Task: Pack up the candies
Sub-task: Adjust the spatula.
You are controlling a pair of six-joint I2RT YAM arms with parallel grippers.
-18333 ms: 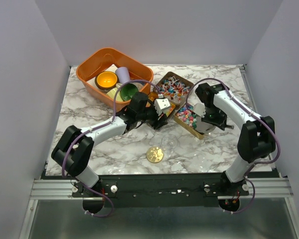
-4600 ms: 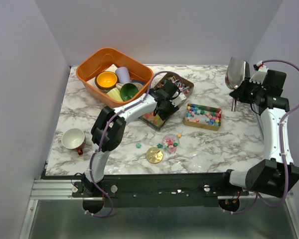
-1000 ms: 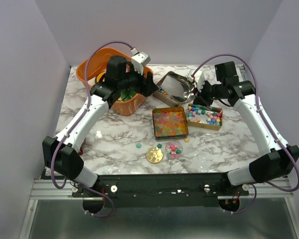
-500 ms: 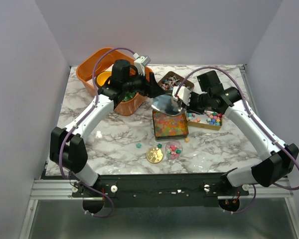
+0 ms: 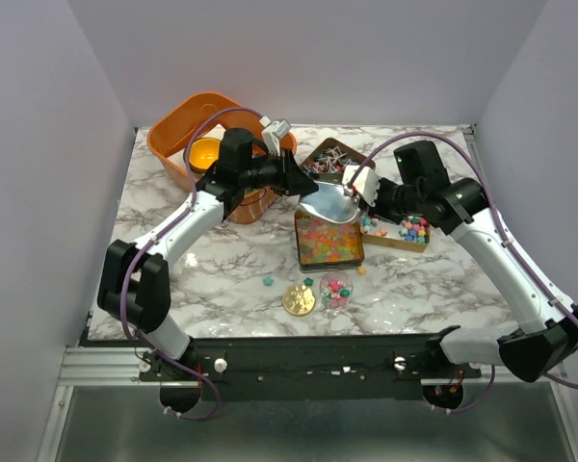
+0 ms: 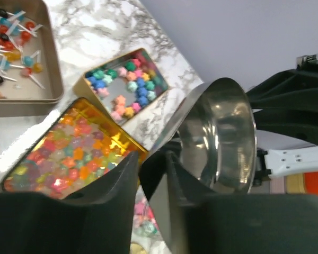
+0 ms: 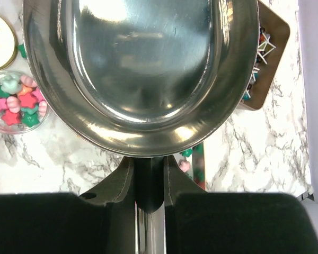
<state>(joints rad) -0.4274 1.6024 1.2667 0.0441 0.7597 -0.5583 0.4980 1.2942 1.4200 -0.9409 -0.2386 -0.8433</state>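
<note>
Glossy candies fill a gold tin (image 5: 328, 239) (image 6: 58, 153). Pastel star candies lie in a tin (image 5: 400, 229) (image 6: 130, 84) to its right. Stick and wrapper sweets lie in a far tin (image 5: 326, 159) (image 6: 16, 47). A small clear dish (image 5: 334, 289) (image 7: 13, 100) holds a few candies. My right gripper (image 5: 364, 197) (image 7: 149, 164) is shut on the handle of an empty metal scoop (image 5: 329, 202) (image 7: 143, 69), held above the gold tin. My left gripper (image 5: 291, 181) (image 6: 151, 156) has its jaws narrow, with the scoop's (image 6: 222, 137) front lip between them.
An orange bin (image 5: 178, 135) with an orange bowl (image 5: 206, 151) stands at the back left, behind the left arm. A flat gold disc (image 5: 300, 298) lies by the clear dish. Loose candies (image 5: 268, 281) lie on the marble near the front.
The right arm has brought the scoop left and higher, over the gold tin. The left gripper has moved up from the gold tin toward the scoop's lip.
</note>
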